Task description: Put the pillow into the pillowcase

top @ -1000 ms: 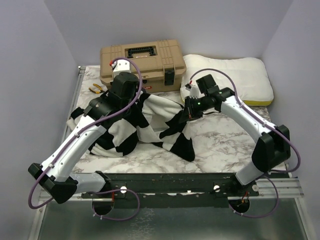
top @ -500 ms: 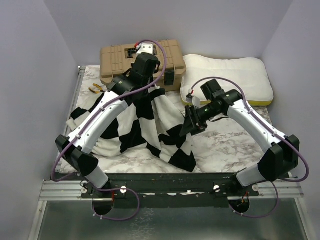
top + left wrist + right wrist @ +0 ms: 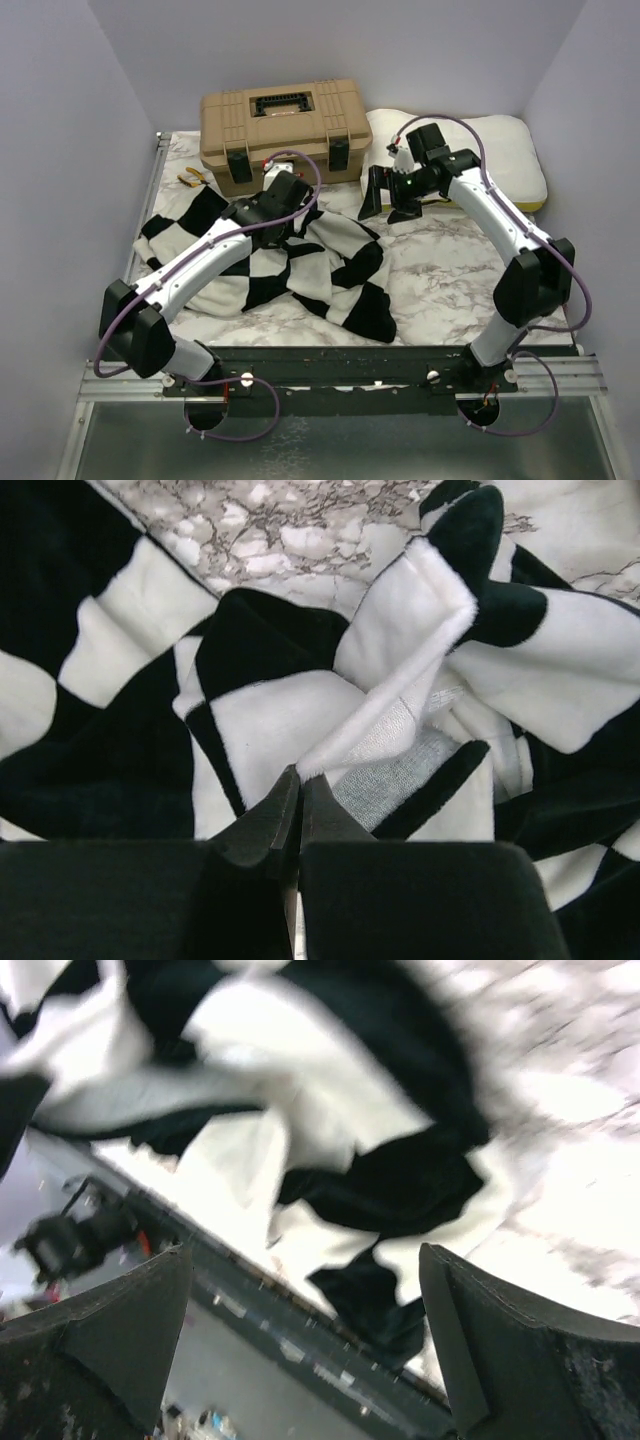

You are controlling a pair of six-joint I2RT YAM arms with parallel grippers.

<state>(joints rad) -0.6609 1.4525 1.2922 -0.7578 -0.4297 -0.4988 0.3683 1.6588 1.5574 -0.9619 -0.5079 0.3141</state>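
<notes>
The black-and-cream checkered pillowcase [image 3: 330, 265] lies crumpled on the marble table, left of centre. My left gripper [image 3: 297, 212] points down into its top folds. In the left wrist view the left gripper [image 3: 298, 772] is shut, with a white fleecy edge of the pillowcase [image 3: 280, 710] pinched at its tips. The white pillow [image 3: 470, 150] with a yellow edge lies at the back right. My right gripper [image 3: 387, 197] hangs wide open just in front of the pillow's left end, holding nothing. The blurred right wrist view shows the right gripper [image 3: 305, 1250] above the pillowcase [image 3: 390, 1180].
A tan toolbox [image 3: 280, 128] stands at the back, left of the pillow. Yellow-handled pliers [image 3: 193, 177] lie by its left end. Bare marble table [image 3: 450, 280] lies under the right arm. Purple walls close in the left, back and right sides.
The right gripper let go of the pillowcase, opened wide and swung back toward the pillow. The left gripper lifted the cloth toward the toolbox, then came down again; the pillowcase has slumped.
</notes>
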